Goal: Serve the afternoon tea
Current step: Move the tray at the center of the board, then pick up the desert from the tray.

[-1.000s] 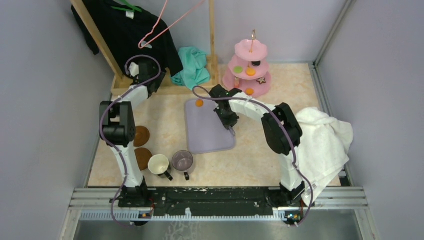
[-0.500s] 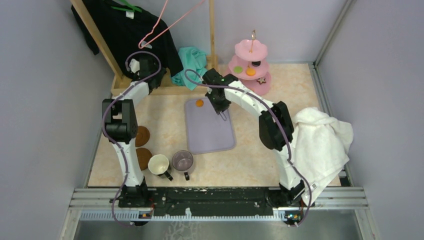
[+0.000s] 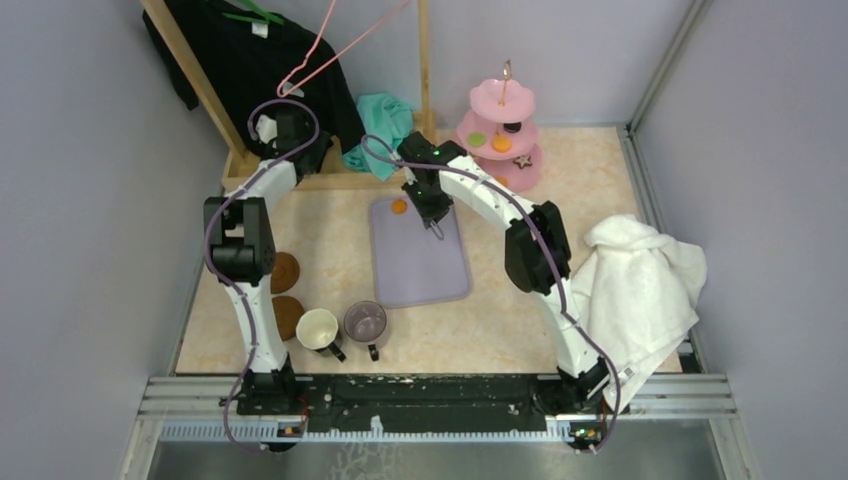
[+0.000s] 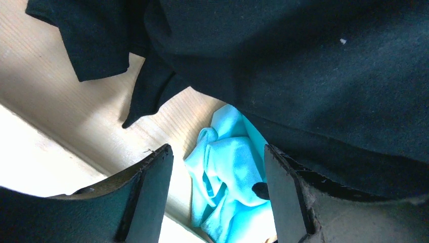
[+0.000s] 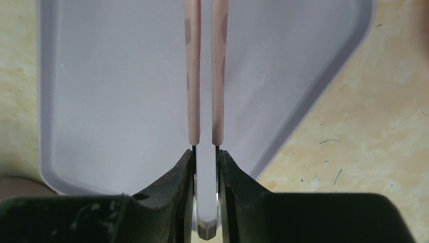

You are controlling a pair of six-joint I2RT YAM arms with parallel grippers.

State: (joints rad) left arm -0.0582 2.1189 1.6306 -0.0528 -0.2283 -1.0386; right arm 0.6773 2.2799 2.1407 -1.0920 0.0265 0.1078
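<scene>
The pink three-tier stand (image 3: pixel 500 140) stands at the back right with several sweets on its tiers. One orange sweet (image 3: pixel 399 207) lies on the lilac tray (image 3: pixel 420 270). My right gripper (image 3: pixel 431 212) hovers over the tray just right of that sweet. It is shut on a pair of pink-armed tongs (image 5: pixel 192 76), which point down at the tray (image 5: pixel 116 101). The cream mug (image 3: pixel 317 327) and the greyish-purple mug (image 3: pixel 365 321) stand at the front left beside two brown coasters (image 3: pixel 284 270). My left gripper (image 4: pixel 217 172) is open and empty by the teal cloth (image 4: pixel 230 167).
A black garment (image 4: pixel 303 66) hangs on a wooden rack (image 3: pixel 200 90) at the back left, with a pink hanger (image 3: pixel 320 55). The teal cloth (image 3: pixel 385 130) lies at the rack's foot. A white towel (image 3: pixel 640 290) is heaped at the right edge.
My right gripper has carried the tongs from the tray's right side to its back, close to the orange sweet. The left arm has barely shifted.
</scene>
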